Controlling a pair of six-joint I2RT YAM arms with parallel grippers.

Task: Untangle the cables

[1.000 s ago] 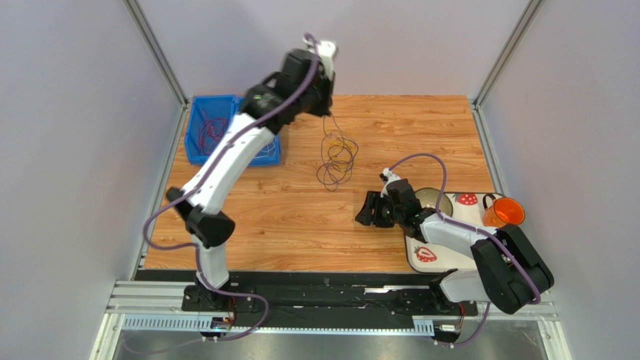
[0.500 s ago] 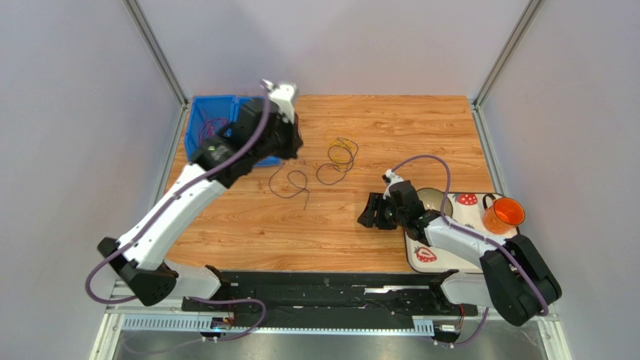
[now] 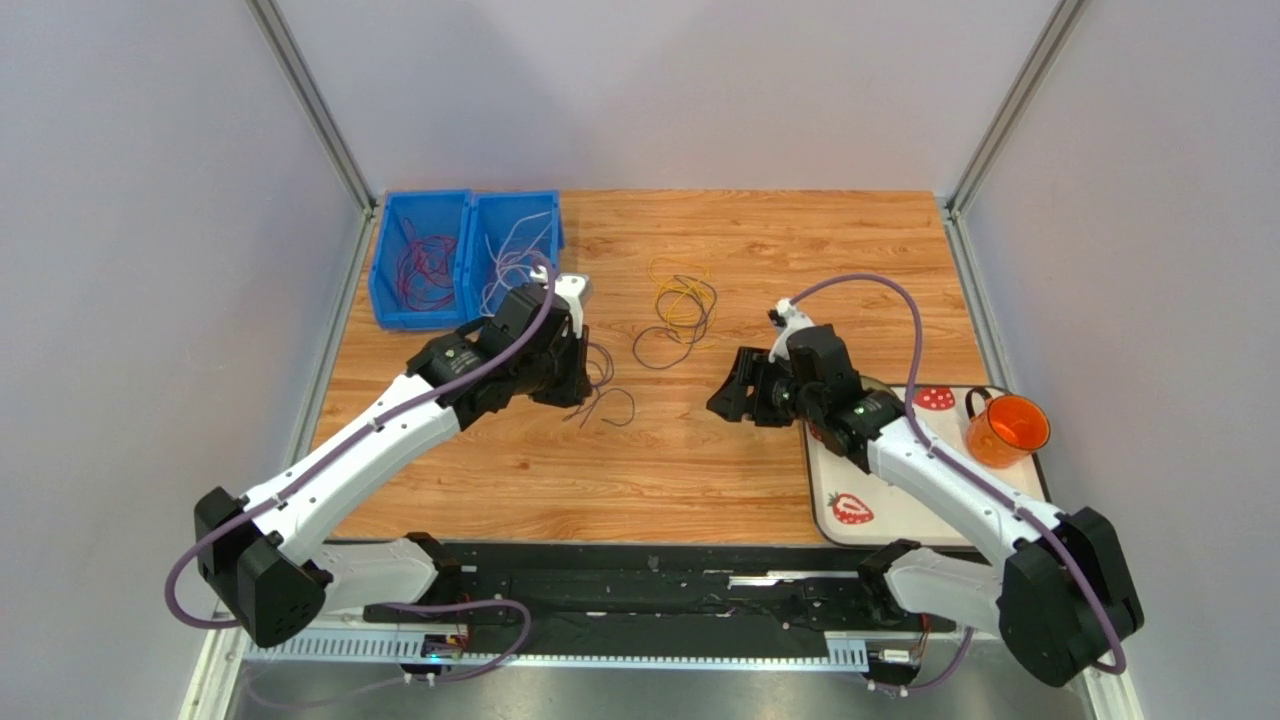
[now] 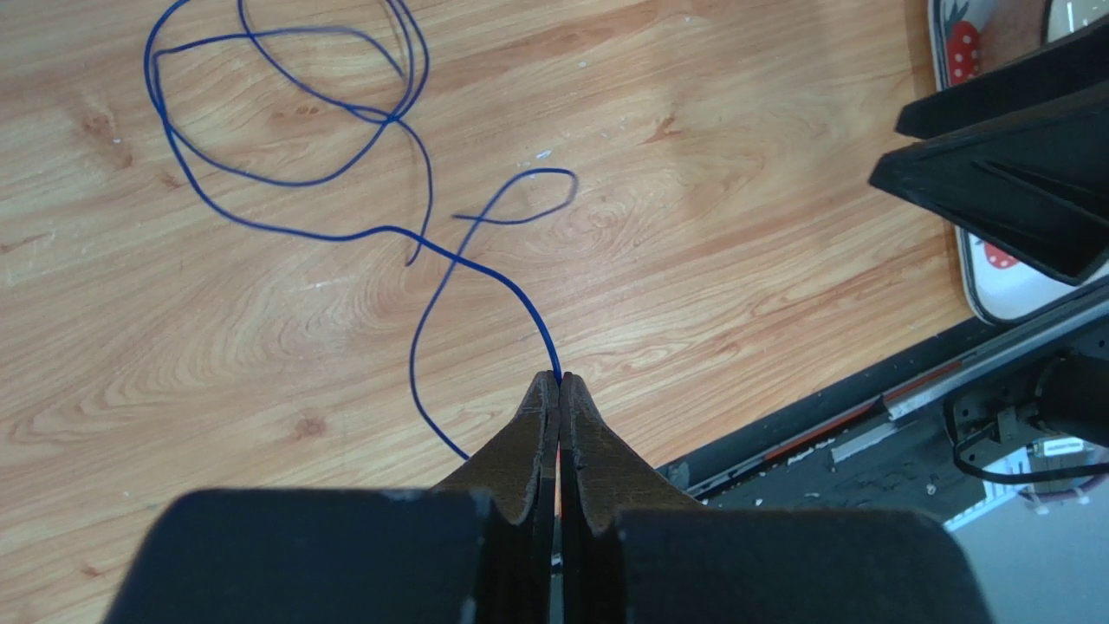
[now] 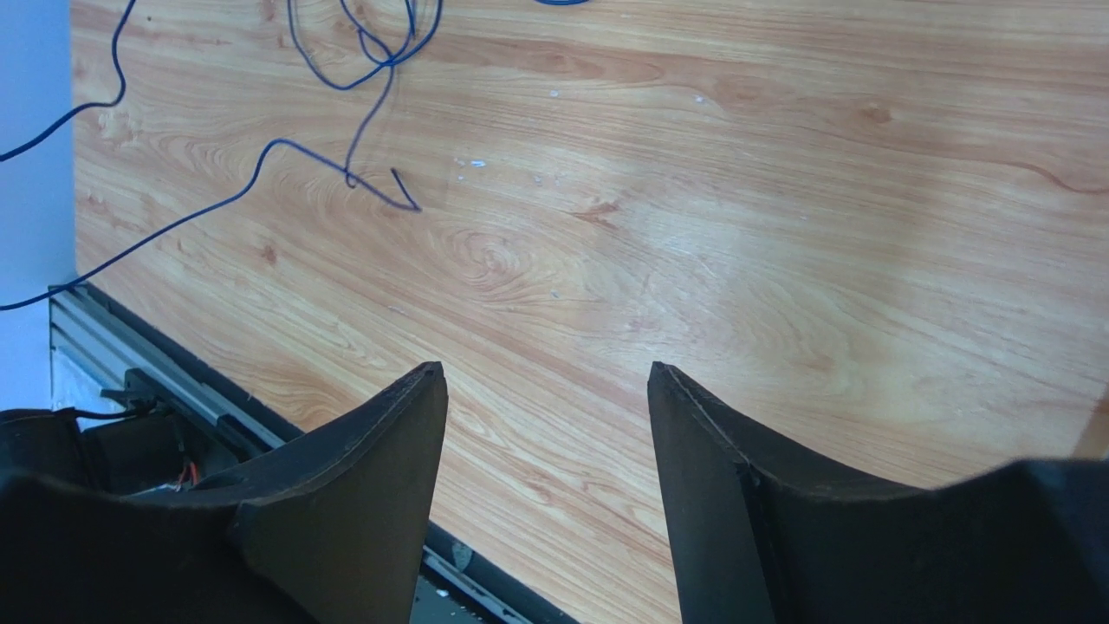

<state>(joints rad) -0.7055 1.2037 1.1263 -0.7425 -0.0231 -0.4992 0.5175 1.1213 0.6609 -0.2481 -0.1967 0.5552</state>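
Wood-grain tabletop [image 3: 781, 255]: light brown planks carrying loose cables, 2 bins and a tray.
Left gripper [image 4: 560, 390]: clenched, its 2 black fingers pressed flat together with a thin dark-blue cable [image 4: 391, 234] pinched at their very tips. It sits high over the table, left of centre and just in front of the bins.
Dark-blue cable, path: it leaves the pinch, crosses the wood in slack curves and ends farther off in several overlapping loops. 1 free end bends back into a small hook. In the top view it reads as a dark line on the table beside the left gripper.
Right gripper [image 5: 547, 390]: released, its 2 black fingers [image 5: 391, 442] standing apart over bare wood with nothing between them. It sits right of centre, turned toward the left gripper and well apart from it.
Yellow and dark cable coil [image 3: 676, 312]: flat on the table beyond the 2 grippers, touching neither.
Left blue plastic bin [image 3: 388, 285]: at the far left corner, holding red and purple cables [image 3: 424, 267].
Right blue plastic bin [image 3: 544, 225]: set against the first, holding white cables [image 3: 511, 248].
White tray with strawberry prints [image 3: 887, 521]: at the near right, partly under the right arm.
Orange cup [image 3: 1007, 431]: upright at the tray's far right corner.
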